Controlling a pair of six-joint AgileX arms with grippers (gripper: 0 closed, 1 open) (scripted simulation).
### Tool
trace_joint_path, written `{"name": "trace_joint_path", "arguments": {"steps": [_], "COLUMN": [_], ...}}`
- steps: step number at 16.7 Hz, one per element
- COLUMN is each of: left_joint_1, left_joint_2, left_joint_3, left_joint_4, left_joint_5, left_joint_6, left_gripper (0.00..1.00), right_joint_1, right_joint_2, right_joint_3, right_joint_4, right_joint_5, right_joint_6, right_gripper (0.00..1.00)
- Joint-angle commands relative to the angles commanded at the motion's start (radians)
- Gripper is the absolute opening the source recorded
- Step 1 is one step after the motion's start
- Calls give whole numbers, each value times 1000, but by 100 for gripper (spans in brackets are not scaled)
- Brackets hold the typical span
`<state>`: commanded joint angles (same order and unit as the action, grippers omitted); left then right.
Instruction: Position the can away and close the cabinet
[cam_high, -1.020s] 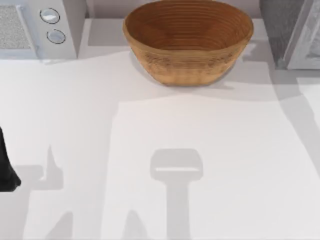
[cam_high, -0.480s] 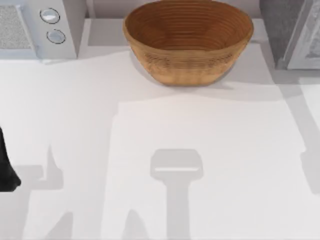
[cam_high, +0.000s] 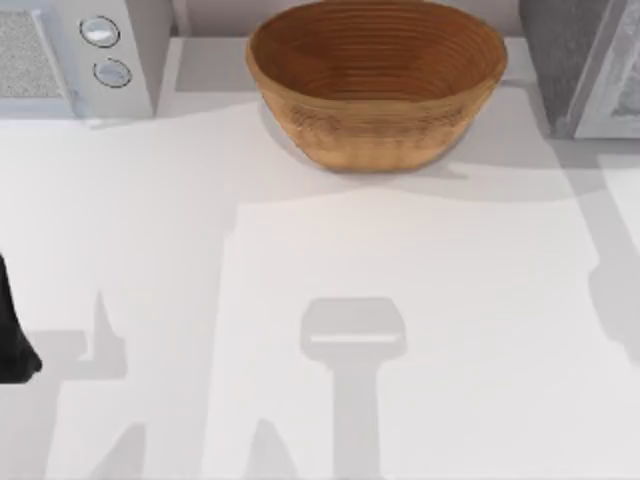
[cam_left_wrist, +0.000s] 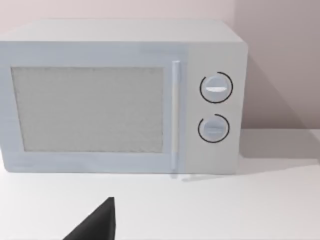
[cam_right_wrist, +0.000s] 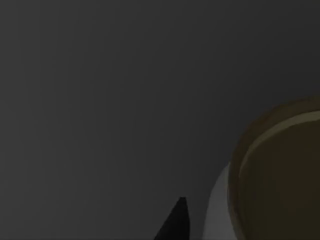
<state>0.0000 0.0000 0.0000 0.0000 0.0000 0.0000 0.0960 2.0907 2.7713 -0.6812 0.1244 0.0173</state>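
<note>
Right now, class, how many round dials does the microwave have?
2: both on the microwave front panel beside the door handle, upper dial directly above lower dial.

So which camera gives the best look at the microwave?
The left wrist view: the microwave faces it whole, with door, handle and both dials. The top view catches just its dial corner at the table's back left.

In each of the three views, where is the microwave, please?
Top view: the microwave stands at the table's far left corner, left of the basket.
Left wrist view: the microwave faces the camera, door shut.
Right wrist view: dark.
Shared landmark: its two round dials, beside the door.
</note>
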Motion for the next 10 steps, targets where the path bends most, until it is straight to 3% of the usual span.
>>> {"name": "trace_joint_path", "arguments": {"steps": [4,10], "left_joint_1": [0,0], "left_joint_2": [0,0], "left_joint_3": [0,0], "left_joint_4": [0,0], "left_joint_5": [0,0], "left_joint_6": [0,0], "left_gripper": [100,100], "right_joint_1": [0,0], "right_joint_2": [0,0], "right_joint_3": [0,0], "right_joint_4": [0,0], "right_joint_5": [0,0], "right_joint_6": [0,0], "right_gripper": [0,45]}}
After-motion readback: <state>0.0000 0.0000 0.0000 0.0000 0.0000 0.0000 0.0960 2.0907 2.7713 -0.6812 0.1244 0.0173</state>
